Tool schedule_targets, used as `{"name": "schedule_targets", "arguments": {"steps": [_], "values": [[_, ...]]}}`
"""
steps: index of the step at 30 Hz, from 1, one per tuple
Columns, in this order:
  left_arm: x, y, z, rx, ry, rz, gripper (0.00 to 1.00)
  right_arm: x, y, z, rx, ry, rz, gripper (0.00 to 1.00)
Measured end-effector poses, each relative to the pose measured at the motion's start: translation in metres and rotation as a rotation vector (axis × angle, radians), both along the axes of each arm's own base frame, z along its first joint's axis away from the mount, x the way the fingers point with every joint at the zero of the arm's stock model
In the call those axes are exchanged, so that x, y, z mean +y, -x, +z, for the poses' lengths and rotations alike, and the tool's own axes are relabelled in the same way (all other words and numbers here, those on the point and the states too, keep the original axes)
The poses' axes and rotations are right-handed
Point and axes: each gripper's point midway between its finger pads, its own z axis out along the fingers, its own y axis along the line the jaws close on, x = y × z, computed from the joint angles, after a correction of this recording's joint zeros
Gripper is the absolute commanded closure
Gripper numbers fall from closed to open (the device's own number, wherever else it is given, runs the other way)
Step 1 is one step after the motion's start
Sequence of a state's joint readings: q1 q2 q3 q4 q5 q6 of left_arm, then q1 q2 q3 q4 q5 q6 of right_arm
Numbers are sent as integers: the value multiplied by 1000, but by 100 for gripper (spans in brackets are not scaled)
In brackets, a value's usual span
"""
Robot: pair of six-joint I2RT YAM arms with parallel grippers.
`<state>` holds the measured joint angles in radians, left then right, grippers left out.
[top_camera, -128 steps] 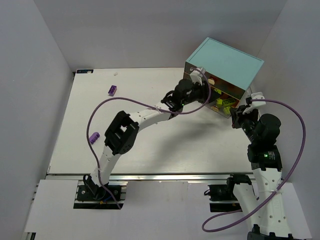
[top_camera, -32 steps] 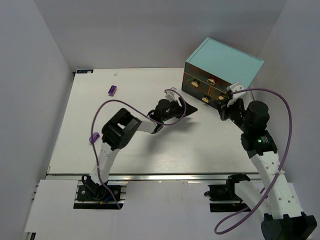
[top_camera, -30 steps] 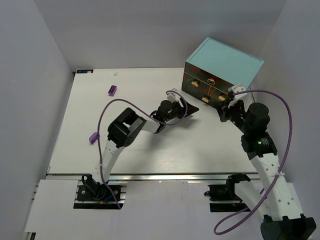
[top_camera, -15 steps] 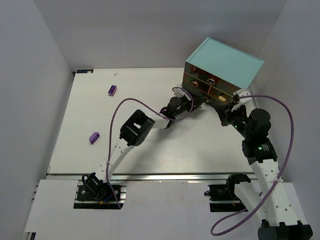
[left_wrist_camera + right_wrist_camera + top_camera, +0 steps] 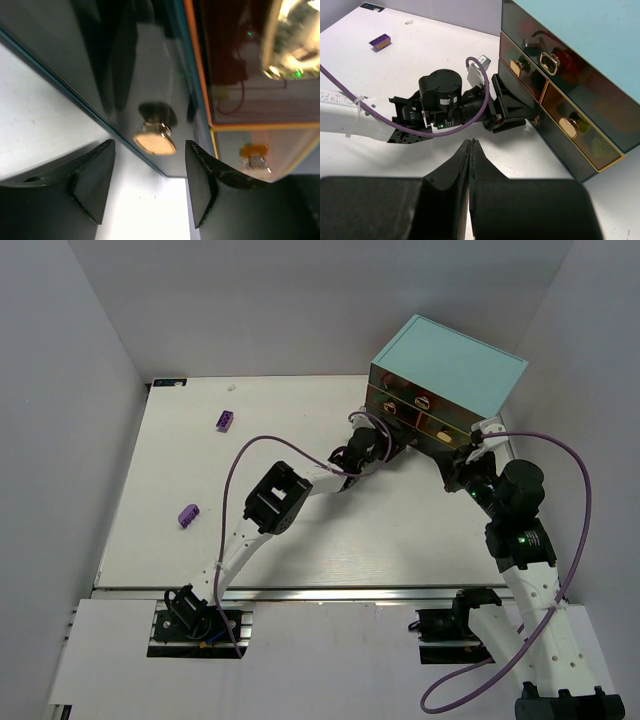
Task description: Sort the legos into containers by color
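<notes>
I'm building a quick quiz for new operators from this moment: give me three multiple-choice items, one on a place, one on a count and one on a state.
1. Where is the left gripper?
A. At a drawer knob on the front of the cabinet
B. Over a lego by the table's left edge
C. Above the cabinet's top

2. How many purple legos lie out on the table in the top view?
A. One
B. Two
C. Four

3. How does the right gripper stand?
A. Shut, with nothing held
B. Wide open
C. Shut on a lego

Answers:
1 A: the left wrist view shows its fingers on either side of the knob.
2 B: one lies near the far left corner and one further forward.
3 A: in the right wrist view its fingers meet, with nothing between them.
</notes>
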<state>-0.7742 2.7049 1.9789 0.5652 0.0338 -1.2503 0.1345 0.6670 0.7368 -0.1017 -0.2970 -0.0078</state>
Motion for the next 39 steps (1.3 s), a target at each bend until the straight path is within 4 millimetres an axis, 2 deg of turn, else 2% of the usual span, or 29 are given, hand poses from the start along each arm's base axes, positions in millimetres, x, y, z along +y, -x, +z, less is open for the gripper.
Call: {"name": "schedule_targets", "arguments": {"steps": [5,13,18,23,29,31,32,33,35,36,37,39], "values": [[-1,-8,-4,22,-7,48,39,0,0,1,1,-5,-4,100],[-4,-10,2,34,26,84,62,-1,1,2,-2,-7,-5,100],[-1,-6,-1,39,61,90,67,-1,1,2,-2,-7,-7,100],[15,10,-1,35,97,93,69,-1,0,-1,2,-7,-8,100],[41,42,-2,58,66,83,68,-1,0,-4,5,-6,-8,100],[51,55,-2,68,51,80,65,-1,0,-4,5,-6,-8,100],[56,61,-3,72,44,79,61,-1,0,-4,6,-6,-8,100],[61,66,-3,75,38,78,49,-1,0,-5,6,-6,-8,100],[67,73,-6,74,18,74,39,-1,0,-7,9,-5,-5,100],[70,75,-9,76,5,72,33,1,0,-9,8,4,6,80],[73,76,-11,83,4,66,27,3,0,-11,7,18,24,68],[77,76,-4,64,-4,57,24,8,1,-15,4,52,69,49]]}}
